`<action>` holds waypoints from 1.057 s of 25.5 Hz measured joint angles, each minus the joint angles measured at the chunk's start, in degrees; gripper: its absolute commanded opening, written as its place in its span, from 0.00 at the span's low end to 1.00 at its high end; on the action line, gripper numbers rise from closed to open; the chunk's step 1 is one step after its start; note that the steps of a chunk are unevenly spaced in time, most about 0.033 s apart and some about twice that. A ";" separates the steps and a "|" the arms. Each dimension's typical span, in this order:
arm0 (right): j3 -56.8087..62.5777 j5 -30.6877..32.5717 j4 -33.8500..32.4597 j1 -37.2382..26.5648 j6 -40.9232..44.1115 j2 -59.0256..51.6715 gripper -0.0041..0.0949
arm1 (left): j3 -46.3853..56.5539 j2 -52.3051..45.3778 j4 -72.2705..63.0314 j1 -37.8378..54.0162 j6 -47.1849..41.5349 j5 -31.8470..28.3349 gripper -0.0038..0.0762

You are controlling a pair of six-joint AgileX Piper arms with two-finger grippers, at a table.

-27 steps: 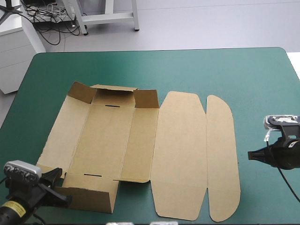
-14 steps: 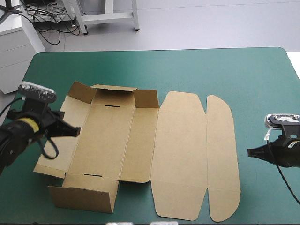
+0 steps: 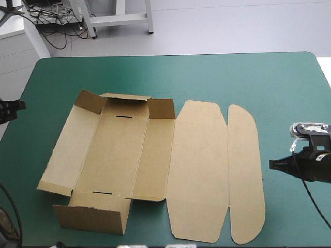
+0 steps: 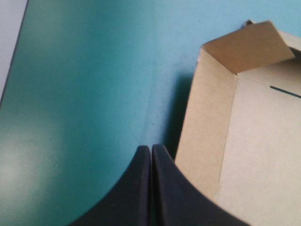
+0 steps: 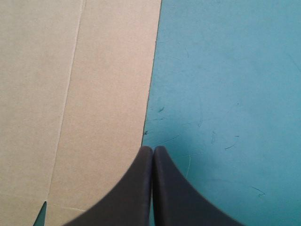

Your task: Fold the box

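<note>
Brown box (image 3: 119,155), a cut sheet of corrugated board, lying on the left and middle of the teal-green table cover (image 3: 248,77). The far end wall (image 3: 126,105) and near end wall (image 3: 93,213) stand raised. The left side panel (image 3: 67,147) slopes outward, a shadow along its outer edge. The rounded lid panel (image 3: 199,170) and its narrow outer flap (image 3: 244,170) lie flat toward the right. Left gripper (image 4: 151,148): black fingers pressed together, holding nothing, over bare cover just beside the left side panel, with a folded corner flap (image 4: 249,44) ahead. Right gripper (image 5: 152,149): fingers likewise together and empty, just off the outer flap's right edge.
</note>
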 measured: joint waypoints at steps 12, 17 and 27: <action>0.00 -0.11 0.54 0.00 -0.25 0.00 0.02 | 0.34 1.75 4.16 4.97 4.35 0.66 0.47; 0.00 -0.11 0.54 0.00 -0.30 0.00 0.02 | 2.87 1.89 2.98 4.97 4.45 0.62 0.83; 0.04 -0.11 0.54 0.00 -0.41 0.00 0.02 | 11.22 4.26 -4.21 4.92 7.44 0.14 0.82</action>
